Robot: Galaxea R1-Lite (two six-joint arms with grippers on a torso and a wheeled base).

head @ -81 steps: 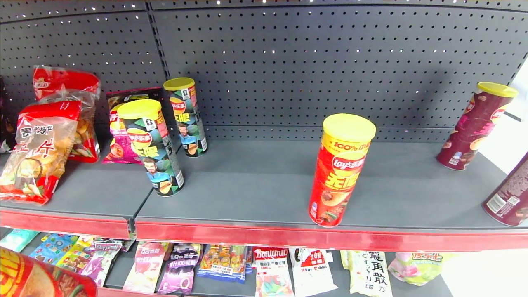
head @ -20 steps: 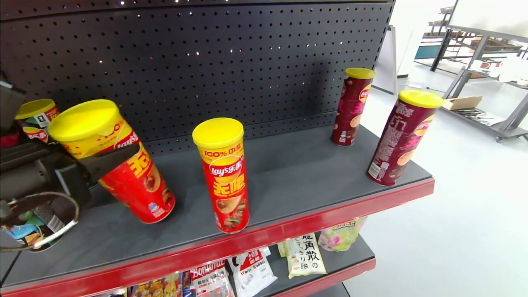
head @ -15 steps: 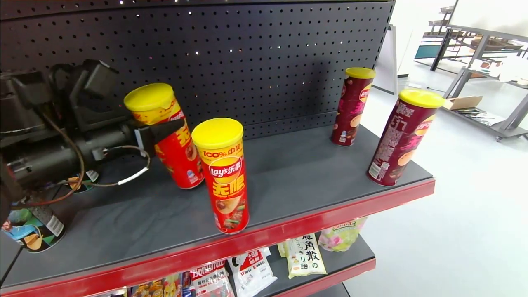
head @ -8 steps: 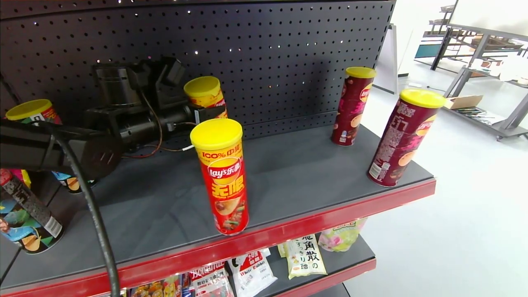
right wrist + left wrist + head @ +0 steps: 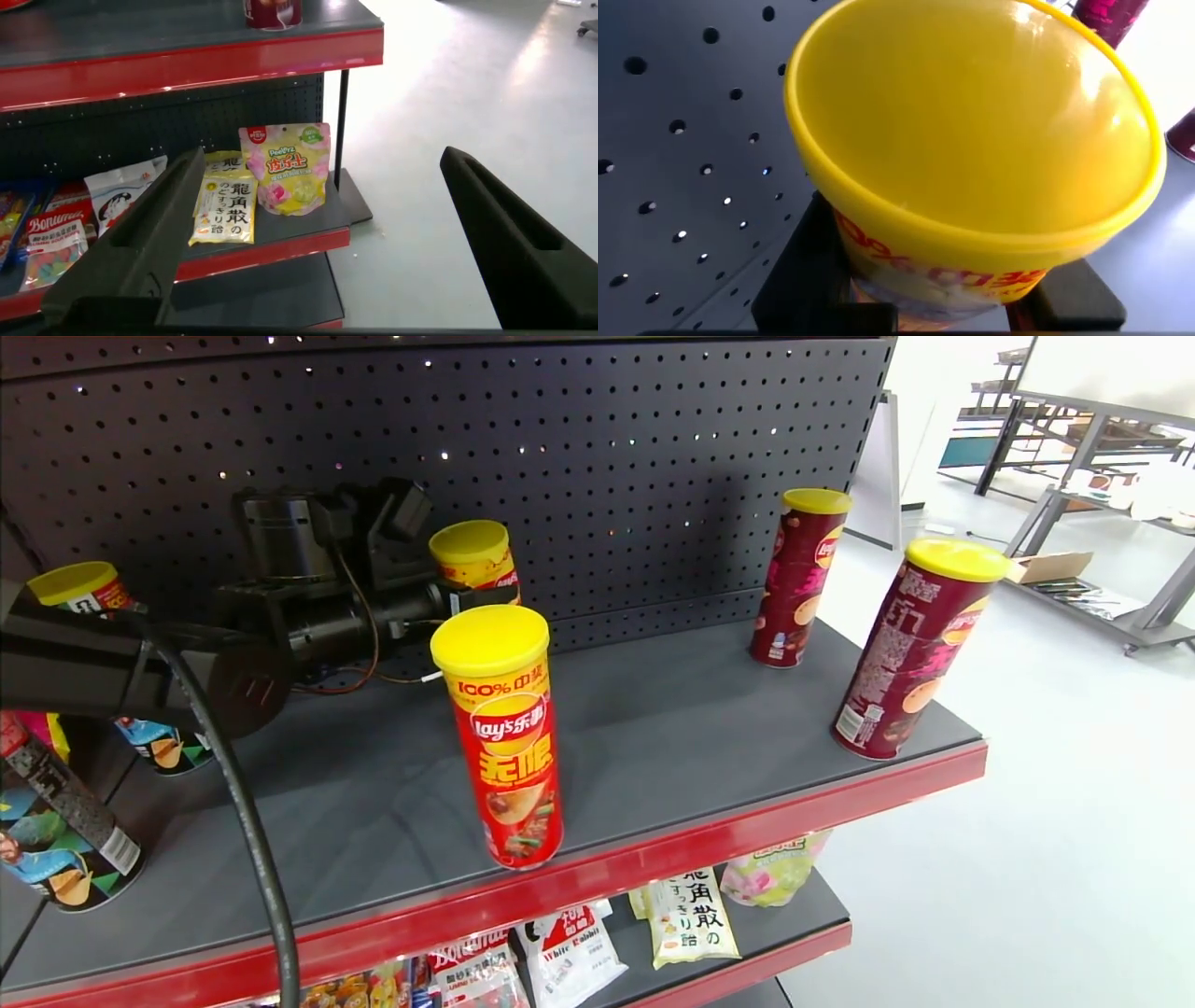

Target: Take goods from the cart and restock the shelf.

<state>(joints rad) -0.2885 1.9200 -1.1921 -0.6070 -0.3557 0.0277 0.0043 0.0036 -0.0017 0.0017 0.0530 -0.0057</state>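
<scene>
- Your right tool (image 5: 327, 252) is spread wide with nothing between its fingers. Beyond it, a lower shelf (image 5: 271, 253) carries flat snack packets (image 5: 284, 168).
- In the lower middle of the head view, a front red can (image 5: 505, 747) with a yellow lid stands upright at the front edge of the shelf (image 5: 653, 737).
- At the lower left, a dark patterned can (image 5: 56, 831) stands near that same front edge.
- At the right, a near maroon can (image 5: 920, 649) stands by the shelf's front corner.
- Behind the front red can, up and left of centre, your left tool (image 5: 467, 595) is clamped on the held red can (image 5: 474, 558), with a finger (image 5: 799, 280) on each side just under its yellow lid. This can is upright and close to the pegboard (image 5: 607, 476). Its base is hidden by the front red can, so you cannot tell whether it touches the shelf.
- A far maroon can (image 5: 801, 581) stands at the back right, near the pegboard.
</scene>
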